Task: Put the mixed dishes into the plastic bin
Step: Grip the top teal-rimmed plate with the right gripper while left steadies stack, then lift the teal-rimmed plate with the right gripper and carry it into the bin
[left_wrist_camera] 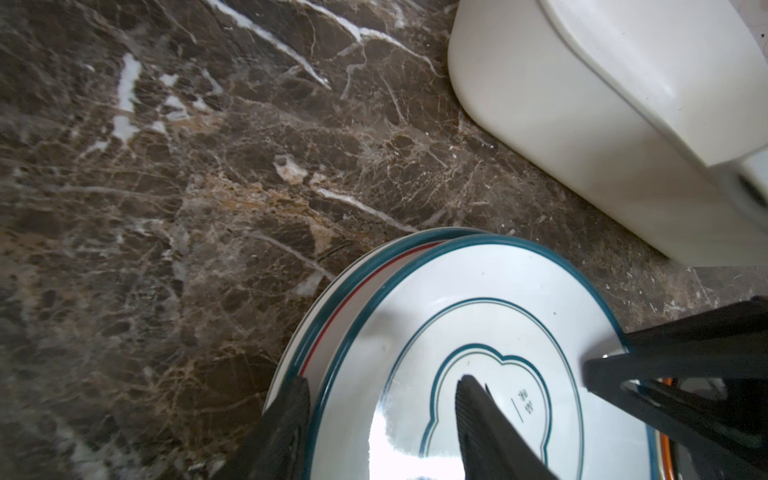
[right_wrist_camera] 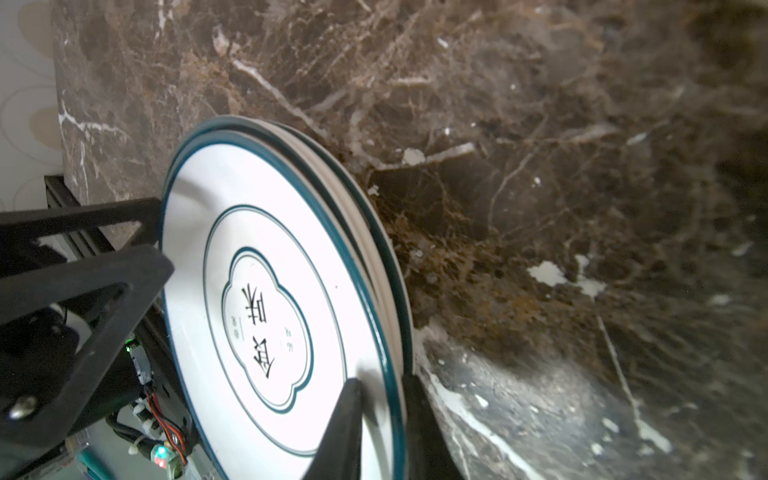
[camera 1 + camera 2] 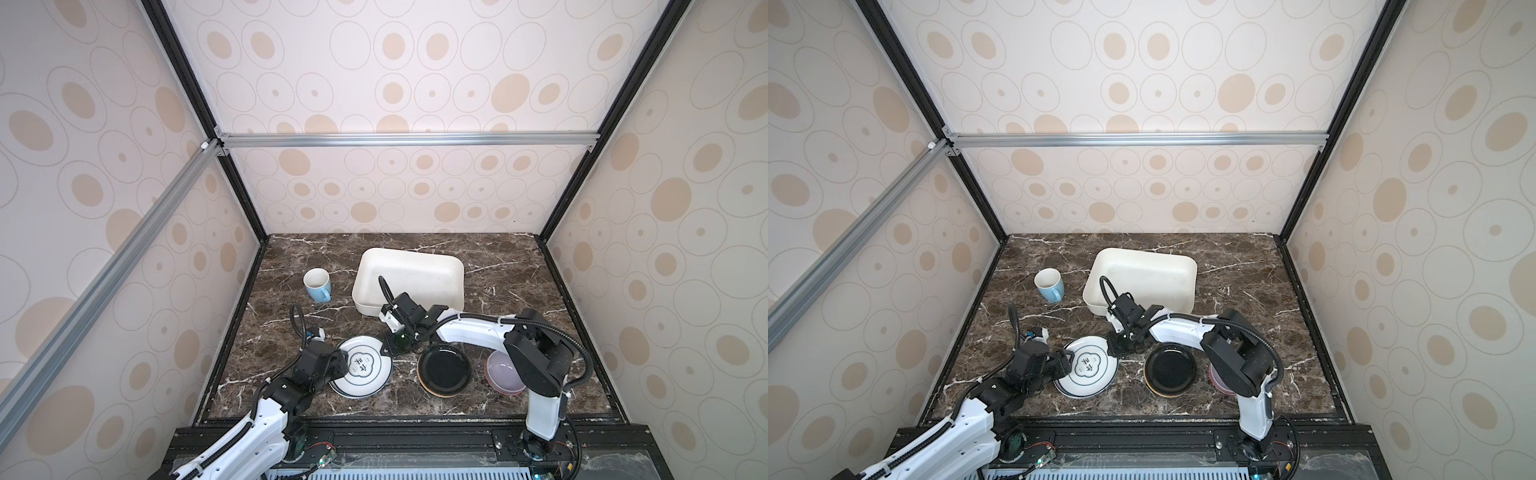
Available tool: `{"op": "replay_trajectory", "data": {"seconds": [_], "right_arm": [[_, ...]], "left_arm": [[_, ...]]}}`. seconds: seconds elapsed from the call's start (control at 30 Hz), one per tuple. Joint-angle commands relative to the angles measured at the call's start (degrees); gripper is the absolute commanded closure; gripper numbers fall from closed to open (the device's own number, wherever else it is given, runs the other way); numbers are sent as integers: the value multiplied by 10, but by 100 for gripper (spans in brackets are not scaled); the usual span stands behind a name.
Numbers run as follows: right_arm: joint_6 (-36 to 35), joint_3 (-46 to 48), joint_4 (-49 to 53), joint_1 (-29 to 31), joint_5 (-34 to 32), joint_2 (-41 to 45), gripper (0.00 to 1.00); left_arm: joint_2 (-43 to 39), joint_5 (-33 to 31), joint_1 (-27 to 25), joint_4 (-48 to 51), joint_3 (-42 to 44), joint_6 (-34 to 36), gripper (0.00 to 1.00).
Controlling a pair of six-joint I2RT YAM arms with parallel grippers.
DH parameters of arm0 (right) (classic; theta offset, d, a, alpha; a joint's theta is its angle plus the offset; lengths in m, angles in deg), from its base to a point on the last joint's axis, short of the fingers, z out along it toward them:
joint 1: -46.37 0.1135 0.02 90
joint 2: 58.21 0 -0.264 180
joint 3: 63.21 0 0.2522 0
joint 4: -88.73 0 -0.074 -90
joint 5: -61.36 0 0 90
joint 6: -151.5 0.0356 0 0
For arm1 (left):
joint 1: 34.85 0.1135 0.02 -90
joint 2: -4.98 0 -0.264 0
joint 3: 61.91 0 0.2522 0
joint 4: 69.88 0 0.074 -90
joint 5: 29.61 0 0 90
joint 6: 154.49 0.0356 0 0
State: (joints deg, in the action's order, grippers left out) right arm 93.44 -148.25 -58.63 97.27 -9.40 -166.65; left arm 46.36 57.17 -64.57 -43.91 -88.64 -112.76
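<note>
I see the white plate stack [image 3: 360, 368] on the table [image 3: 519, 291] front-left of the plastic bin [image 3: 415, 274], left gripper [image 1: 382, 382] spread astride its left rim, right gripper [image 2: 382, 382] apparently pinching the bin-side rim.

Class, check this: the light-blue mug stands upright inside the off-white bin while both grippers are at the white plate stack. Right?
No. The light-blue mug stands upright on the marble table, left of the off-white bin, not inside it, as both top views show. The left gripper and right gripper are at the white plate stack.
</note>
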Motion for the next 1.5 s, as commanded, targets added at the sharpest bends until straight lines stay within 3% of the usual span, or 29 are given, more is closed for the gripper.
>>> {"op": "replay_trajectory", "data": {"seconds": [0.0, 0.27, 0.83, 1.17, 1.47], "right_arm": [[-18, -5, 48, 11, -32, 11, 93], [-26, -11, 77, 9, -37, 46, 100], [-24, -68, 112, -24, 20, 115, 100], [-22, -137, 124, -108, 59, 126, 100], [-9, -209, 84, -221, 64, 62, 100]], "left_arm": [[16, 10, -6, 3, -3, 2, 43], [19, 1, -7, 9, -37, 19, 39], [-19, -62, -6, 102, -130, 28, 31], [-19, -120, -5, 148, -200, 46, 23], [102, -86, 20, 88, -241, 94, 19]]}}
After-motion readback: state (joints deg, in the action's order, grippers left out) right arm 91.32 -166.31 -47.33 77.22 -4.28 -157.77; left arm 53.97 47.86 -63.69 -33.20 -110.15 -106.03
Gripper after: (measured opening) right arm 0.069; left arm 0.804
